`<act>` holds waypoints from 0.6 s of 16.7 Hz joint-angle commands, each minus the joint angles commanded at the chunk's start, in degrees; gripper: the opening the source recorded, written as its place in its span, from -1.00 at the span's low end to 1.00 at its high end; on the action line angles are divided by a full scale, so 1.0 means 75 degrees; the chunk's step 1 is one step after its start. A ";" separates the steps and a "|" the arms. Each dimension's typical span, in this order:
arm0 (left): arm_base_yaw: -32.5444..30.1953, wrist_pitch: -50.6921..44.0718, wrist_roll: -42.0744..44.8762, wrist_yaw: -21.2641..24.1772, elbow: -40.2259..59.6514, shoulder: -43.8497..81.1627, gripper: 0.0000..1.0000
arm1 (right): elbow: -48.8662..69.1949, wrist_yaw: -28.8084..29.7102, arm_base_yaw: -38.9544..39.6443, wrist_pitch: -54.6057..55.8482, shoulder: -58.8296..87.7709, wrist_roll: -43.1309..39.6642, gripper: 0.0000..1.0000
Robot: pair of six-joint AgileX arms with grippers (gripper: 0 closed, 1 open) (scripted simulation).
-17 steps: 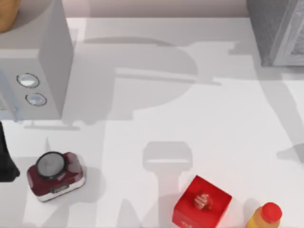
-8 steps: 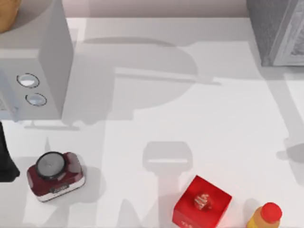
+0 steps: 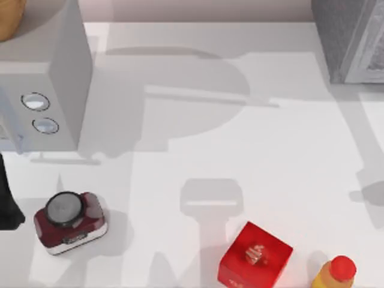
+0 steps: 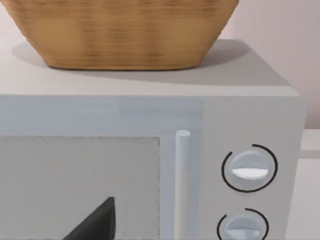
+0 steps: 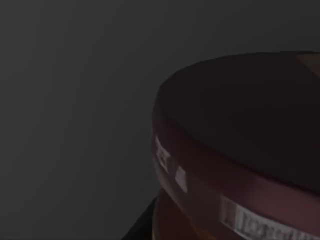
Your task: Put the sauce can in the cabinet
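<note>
Right wrist view: sauce can [image 5: 240, 150] close, dark.

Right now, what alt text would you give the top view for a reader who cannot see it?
White table from above: large dark-gray speckled cabinet at the far right corner, pale gray two-knob box at left. Along the near edge sit a maroon round-topped device, red box and red-capped yellow bottle.

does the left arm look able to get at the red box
Probably, at a stretch: the left arm sits at the table's left edge, the red box near its bottom edge, right of centre. Between them stands one maroon gadget, close by the arm.
</note>
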 joint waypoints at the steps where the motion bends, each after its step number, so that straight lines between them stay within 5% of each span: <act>1: 0.0000 0.0000 0.0000 0.0000 0.0000 0.0000 1.00 | 0.0000 0.0000 0.0000 0.0000 0.0000 0.0000 -0.55; 10: 0.0000 0.0000 0.0000 0.0000 0.0000 0.0000 1.00 | 0.0000 0.0000 0.0000 0.0000 0.0000 0.0000 0.81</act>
